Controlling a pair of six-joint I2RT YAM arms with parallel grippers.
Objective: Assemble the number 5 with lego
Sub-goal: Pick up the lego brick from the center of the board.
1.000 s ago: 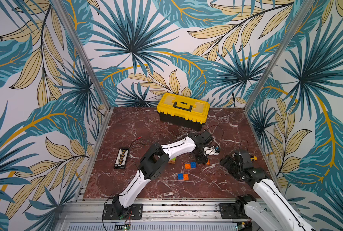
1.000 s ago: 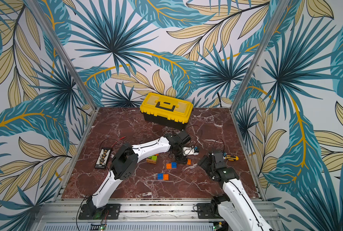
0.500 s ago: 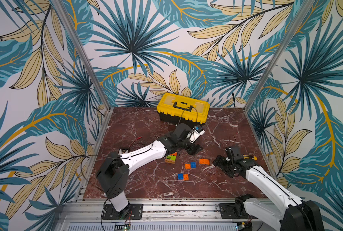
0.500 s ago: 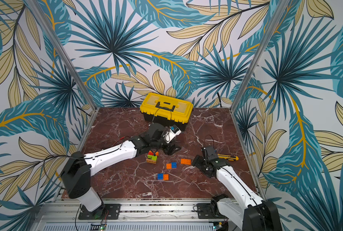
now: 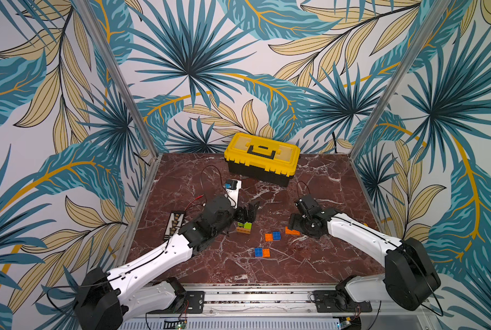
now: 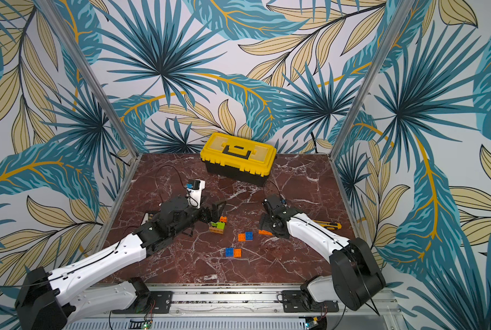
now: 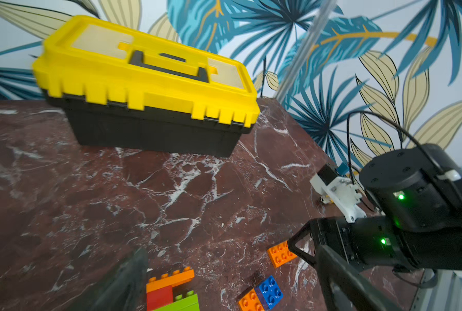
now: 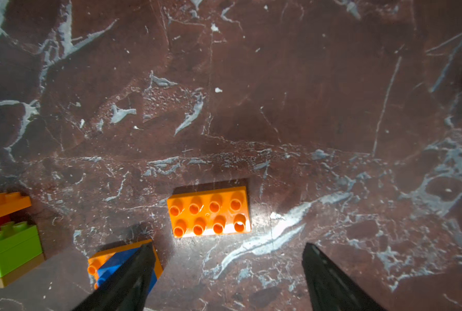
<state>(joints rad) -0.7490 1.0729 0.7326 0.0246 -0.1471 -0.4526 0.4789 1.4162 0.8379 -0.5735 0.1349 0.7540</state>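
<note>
I see my left claw (image 5: pixel 246 213) wide by the lego stack (image 5: pixel 244 227), orange over red, lime and tan, and my right claw (image 8: pixel 227 245) wide, empty, near an eight-stud orange brick (image 8: pixel 209 211).

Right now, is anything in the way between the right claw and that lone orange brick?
Nothing visible. The right gripper is open, with only bare table between it and the orange brick; the orange-and-blue pair sits off to one side.
</note>
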